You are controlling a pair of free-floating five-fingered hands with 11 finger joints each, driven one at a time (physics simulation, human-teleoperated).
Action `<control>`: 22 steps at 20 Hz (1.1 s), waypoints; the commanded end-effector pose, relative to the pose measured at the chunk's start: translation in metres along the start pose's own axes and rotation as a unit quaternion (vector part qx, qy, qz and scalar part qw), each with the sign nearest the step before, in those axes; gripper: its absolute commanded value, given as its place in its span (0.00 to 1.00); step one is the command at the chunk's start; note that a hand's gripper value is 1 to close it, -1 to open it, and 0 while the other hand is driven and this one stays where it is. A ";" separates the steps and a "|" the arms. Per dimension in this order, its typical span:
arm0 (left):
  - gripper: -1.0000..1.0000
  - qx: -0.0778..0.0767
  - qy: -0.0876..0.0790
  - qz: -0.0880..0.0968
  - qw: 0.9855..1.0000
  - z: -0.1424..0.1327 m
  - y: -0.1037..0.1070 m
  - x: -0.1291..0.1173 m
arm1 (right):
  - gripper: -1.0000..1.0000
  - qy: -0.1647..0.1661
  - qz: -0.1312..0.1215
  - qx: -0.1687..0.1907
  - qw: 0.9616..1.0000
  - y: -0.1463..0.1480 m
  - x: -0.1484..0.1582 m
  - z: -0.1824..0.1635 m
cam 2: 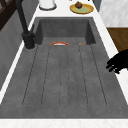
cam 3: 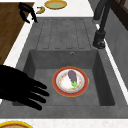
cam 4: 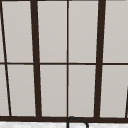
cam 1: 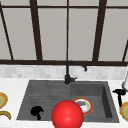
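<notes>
front view first: i see my left hand [cam 1: 37,111] low over the ribbed drainboard at the left part of the sink [cam 1: 45,87], near its front edge, fingers curled downward and holding nothing. my right hand [cam 1: 119,93] hangs over the counter [cam 1: 15,86] just right of the sink, beside a yellow plate [cam 1: 124,111] at the picture's right edge; i cannot tell from here how its fingers stand. a big red ball [cam 1: 67,115] sits in front of the camera and covers part of the basin. behind it, down in the basin on the right, lies an orange-rimmed plate [cam 1: 85,105]. the right side view shows that plate [cam 3: 70,81] flat on the basin floor with a white centre, and on it a small dark eggplant [cam 3: 72,76] with a green stem end; the plate touches no basin wall. in the same view a hand [cam 3: 21,86] looms large at the near left, fingers spread and straight, pointing toward the basin, clear of the plate; i take it for my right hand. the left hand [cam 3: 27,11] shows far off by the drainboard's front edge, beside a yellow bowl [cam 3: 55,4] and a banana [cam 3: 40,10] on the counter. the left side view shows the far yellow plate [cam 2: 81,8] carrying a small brown item [cam 2: 78,4] that i cannot identify. the black faucet [cam 1: 71,71] stands at the back rim.
</notes>
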 end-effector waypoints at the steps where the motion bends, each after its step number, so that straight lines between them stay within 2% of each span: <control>1: 0.50 0.000 0.000 0.000 1.000 0.000 0.000 0.000 | 0.00 -0.003 -0.026 0.015 1.000 0.004 -0.019 0.007; 15: 0.50 0.000 0.000 0.000 1.000 0.000 0.000 0.000 | 0.00 -0.023 -0.032 0.065 0.997 0.012 -0.090 0.029; 22: 0.50 0.000 0.000 0.000 1.000 0.000 0.000 0.000 | 0.00 -0.036 -0.041 0.055 0.997 0.014 -0.140 0.030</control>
